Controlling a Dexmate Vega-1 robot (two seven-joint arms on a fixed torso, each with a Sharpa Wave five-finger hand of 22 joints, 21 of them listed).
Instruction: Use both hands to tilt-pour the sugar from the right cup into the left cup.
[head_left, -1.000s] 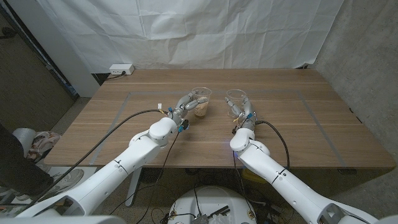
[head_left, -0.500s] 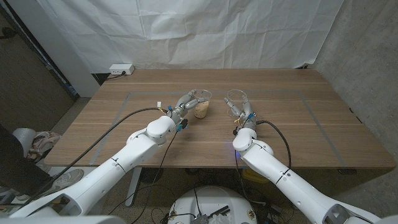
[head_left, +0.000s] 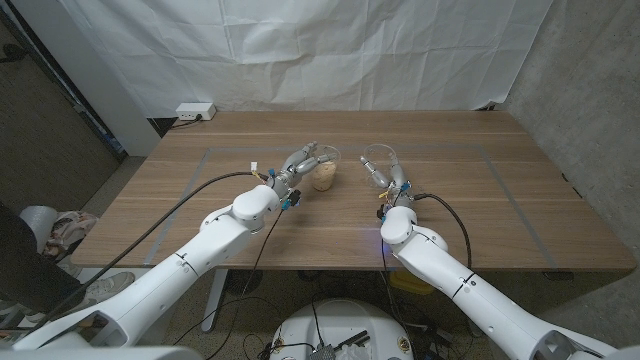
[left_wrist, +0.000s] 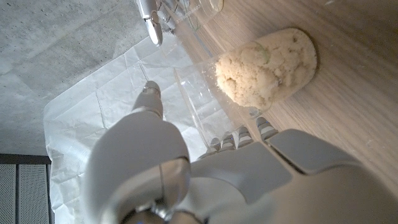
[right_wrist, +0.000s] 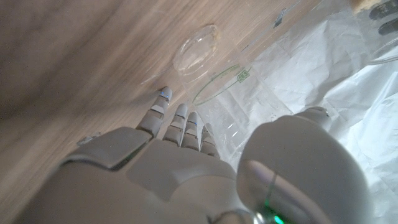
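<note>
The left cup, clear plastic with a heap of pale sugar in its bottom, stands on the table. My left hand is beside it with its fingers close to the wall and its thumb held off the rim, gripping nothing. The right cup is clear, looks empty and leans slightly. My right hand is open around it, with fingers along its wall; its base is at the table surface. The two cups stand a short way apart.
A white cloth hangs behind the table's far edge. A white power strip lies at the back left corner. Faint tape lines mark a rectangle on the wood. Bare tabletop lies to both sides of the cups.
My left hand's fingers have stayed beside the sugar cup. The right forearm has shifted slightly, and the right cup has stayed as it was.
</note>
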